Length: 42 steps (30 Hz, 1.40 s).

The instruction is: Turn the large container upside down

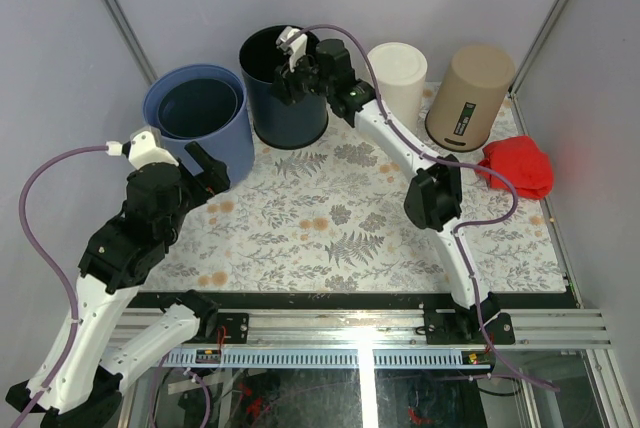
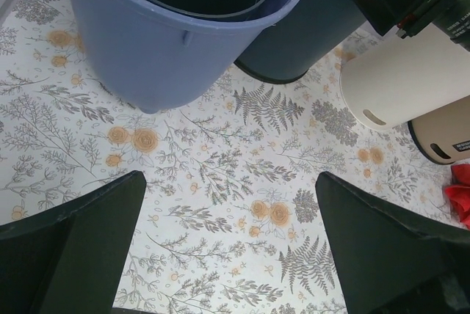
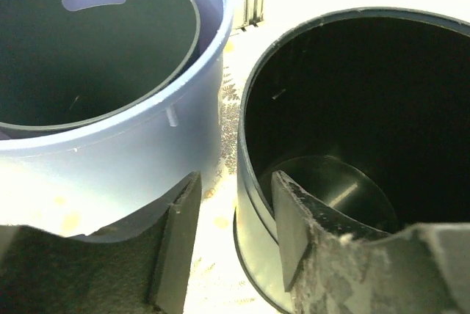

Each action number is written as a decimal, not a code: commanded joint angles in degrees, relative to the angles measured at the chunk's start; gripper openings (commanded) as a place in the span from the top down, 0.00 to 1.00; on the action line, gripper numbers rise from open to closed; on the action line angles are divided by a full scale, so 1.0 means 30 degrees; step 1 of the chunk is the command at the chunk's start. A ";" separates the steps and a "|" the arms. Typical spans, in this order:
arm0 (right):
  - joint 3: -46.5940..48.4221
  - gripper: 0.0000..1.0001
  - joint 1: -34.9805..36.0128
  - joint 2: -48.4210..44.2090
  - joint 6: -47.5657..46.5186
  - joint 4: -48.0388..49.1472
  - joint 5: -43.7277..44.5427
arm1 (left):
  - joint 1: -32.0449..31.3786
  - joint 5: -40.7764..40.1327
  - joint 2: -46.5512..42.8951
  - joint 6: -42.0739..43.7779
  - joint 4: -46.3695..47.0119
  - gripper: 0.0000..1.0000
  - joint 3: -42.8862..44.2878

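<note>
Large dark container sits at 12 o'clock on the table, blue tub at its 9. Probably light, stiff, slick plastic, so pinch the rim: right gripper straddles it, jaws narrowly apart. Left gripper gapes wide, empty.

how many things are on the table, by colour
light blue container: 1
dark container nested inside it: 1
dark navy container: 1
white container: 1
tan container: 1
red cloth: 1
total: 6
</note>
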 commanded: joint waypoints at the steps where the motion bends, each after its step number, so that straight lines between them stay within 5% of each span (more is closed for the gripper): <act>1: -0.0319 0.55 0.0760 -0.0454 -0.0481 -0.0530 -0.0602 | 0.0116 -0.0588 -0.0060 0.0198 -0.0054 0.00 -0.0223; 9: -0.0079 0.81 0.1143 -0.0495 -0.1223 -0.2085 -0.1051 | 0.0131 -0.0374 -0.0250 0.0158 -0.0090 0.00 -0.0305; 20: 0.1481 0.61 0.1368 0.0489 -0.1554 -0.3082 -0.0893 | 0.0116 -0.0435 -0.0691 -0.0271 -0.0347 0.00 -0.0493; 26: -0.0328 0.68 0.1406 0.0010 -0.0755 -0.2136 -0.1718 | 0.0116 -0.0561 -0.0933 -0.0313 -0.0533 0.00 -0.0526; 36: -0.1619 1.00 0.2097 -0.1318 -0.1010 -0.2746 -0.1980 | 0.0131 -0.0478 -0.0692 -0.0186 -0.0221 0.00 -0.0715; 42: -0.2395 1.00 0.2178 -0.2809 -0.0188 -0.2670 -0.2185 | 0.0117 -0.0317 -0.0606 -0.0045 0.0094 0.00 -0.0493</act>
